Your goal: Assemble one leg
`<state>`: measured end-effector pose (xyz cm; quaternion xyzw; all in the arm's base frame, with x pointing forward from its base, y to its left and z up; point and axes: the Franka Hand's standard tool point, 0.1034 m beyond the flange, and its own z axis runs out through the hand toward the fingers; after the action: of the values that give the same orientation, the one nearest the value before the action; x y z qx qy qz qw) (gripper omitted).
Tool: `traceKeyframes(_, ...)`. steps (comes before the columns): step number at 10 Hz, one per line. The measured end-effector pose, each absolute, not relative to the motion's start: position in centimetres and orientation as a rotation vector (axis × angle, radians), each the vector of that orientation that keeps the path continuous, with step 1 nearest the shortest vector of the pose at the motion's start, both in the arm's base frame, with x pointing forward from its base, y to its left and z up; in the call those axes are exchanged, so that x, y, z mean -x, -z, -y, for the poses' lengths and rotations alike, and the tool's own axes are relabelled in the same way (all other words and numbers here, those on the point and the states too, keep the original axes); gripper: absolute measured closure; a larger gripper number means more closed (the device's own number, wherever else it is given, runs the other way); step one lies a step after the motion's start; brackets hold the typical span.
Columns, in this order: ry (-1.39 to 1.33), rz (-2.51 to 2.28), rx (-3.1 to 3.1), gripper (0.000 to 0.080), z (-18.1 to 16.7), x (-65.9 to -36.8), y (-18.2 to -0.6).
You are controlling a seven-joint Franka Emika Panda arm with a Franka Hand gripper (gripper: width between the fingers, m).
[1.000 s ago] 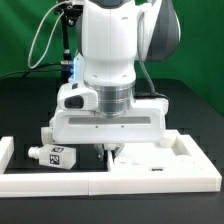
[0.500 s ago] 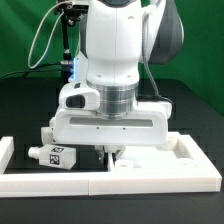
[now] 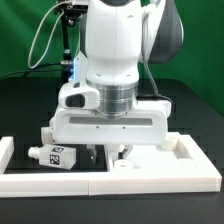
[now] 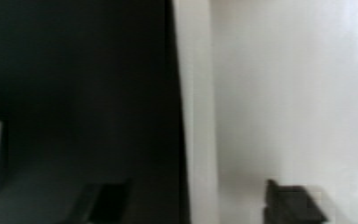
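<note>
Leg: The leg (image 3: 55, 156) is lying on its side on the black table (image 3: 25, 110), toward the exterior view's left. One of its black-and-white tags is facing the camera.
Leg and me: I am not touching the leg. It is sitting just beside me, on its own.
My gripper: My gripper (image 3: 108, 151) is hanging low over the table, on the exterior view's right of the leg.
My fingers: In the wrist view my two fingers (image 4: 105, 200) are standing wide apart. I am holding nothing.
Under me: The edge of the big flat white panel (image 3: 160, 166) is running between my fingers. One finger is hanging over the dark table and the other over the white panel.
Front: A long white bar (image 3: 50, 184) is lying along the front of the table, near the leg and the panel.
Behind: A gray cable (image 3: 40, 40) is looping beside my arm.
</note>
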<state>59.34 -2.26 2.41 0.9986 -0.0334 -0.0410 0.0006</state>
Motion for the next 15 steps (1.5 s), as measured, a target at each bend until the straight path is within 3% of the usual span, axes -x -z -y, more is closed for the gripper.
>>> traceKeyframes(1,0.155,0.097,-3.141,0.0326,2.1,-58.5,-4.2)
traceKeyframes(2,0.216,0.105,-3.144,0.0326,1.2,-57.0,-5.8)
traceKeyframes(3,0.239,0.118,-3.142,0.0185,-0.2,-56.0,-7.4)
traceKeyframes(4,0.223,0.077,-3.146,0.016,-1.2,-55.3,-8.3)
traceKeyframes(8,0.236,-0.345,-3.138,0.0151,-1.2,-54.7,-7.8)
traceKeyframes(11,0.296,-0.58,-3.089,0.0151,-3.3,-48.9,-9.4)
traceKeyframes(15,0.309,-0.68,-3.074,0.0151,-3.4,-48.7,-9.3)
